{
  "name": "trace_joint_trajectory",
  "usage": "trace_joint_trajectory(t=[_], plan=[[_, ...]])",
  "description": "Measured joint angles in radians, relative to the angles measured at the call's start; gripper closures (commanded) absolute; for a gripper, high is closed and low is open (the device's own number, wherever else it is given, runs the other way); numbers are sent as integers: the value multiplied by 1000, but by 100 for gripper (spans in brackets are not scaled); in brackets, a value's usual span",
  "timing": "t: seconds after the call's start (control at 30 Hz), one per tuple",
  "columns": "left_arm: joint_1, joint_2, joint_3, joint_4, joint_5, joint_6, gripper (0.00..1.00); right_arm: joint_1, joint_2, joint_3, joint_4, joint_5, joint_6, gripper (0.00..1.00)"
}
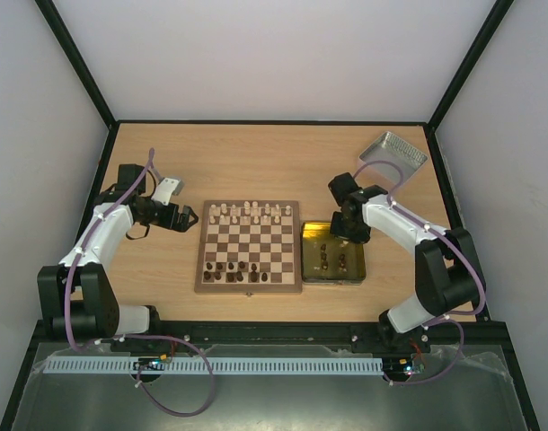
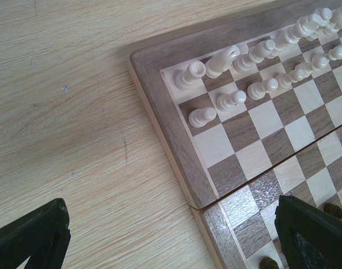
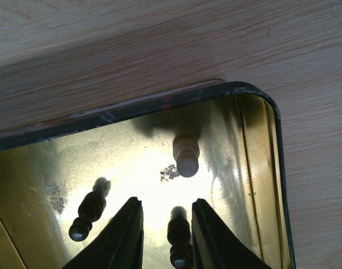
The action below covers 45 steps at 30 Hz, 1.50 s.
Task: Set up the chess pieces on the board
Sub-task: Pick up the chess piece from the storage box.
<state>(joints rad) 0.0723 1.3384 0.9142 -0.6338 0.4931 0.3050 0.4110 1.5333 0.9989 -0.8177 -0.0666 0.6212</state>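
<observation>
The board (image 1: 202, 260) lies mid-table with cream chess pieces (image 1: 247, 213) along its two far rows and dark chess pieces (image 1: 243, 269) along its near rows. My left gripper (image 1: 189, 218) hovers open at the board's left edge (image 2: 176, 140); its jaws (image 2: 172, 204) hold nothing, and cream pieces (image 2: 232, 100) stand ahead of them. My right gripper (image 1: 350, 235) is lowered into the yellow tin (image 3: 132, 109). Its jaws (image 3: 166, 203) are narrowly open near an upright cream piece, with a gap still showing. Two dark pieces (image 3: 88, 212) stand nearby in the tin.
The yellow tin (image 1: 333, 280) sits just right of the board and holds several pieces. A silver lid (image 1: 393, 151) rests at the back right corner. Walls enclose the table on three sides.
</observation>
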Motion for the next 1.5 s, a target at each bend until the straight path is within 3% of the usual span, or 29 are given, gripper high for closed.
trace_joint_trajectory(t=[0.7, 0.9, 1.5], plan=[[0, 0, 0, 0, 0, 0, 1, -89, 71, -47, 108, -40, -13, 77], [0, 0, 0, 0, 0, 0, 1, -91, 86, -48, 124, -46, -14, 87], [0, 0, 0, 0, 0, 0, 1, -44, -5, 20, 31, -20, -12, 92]])
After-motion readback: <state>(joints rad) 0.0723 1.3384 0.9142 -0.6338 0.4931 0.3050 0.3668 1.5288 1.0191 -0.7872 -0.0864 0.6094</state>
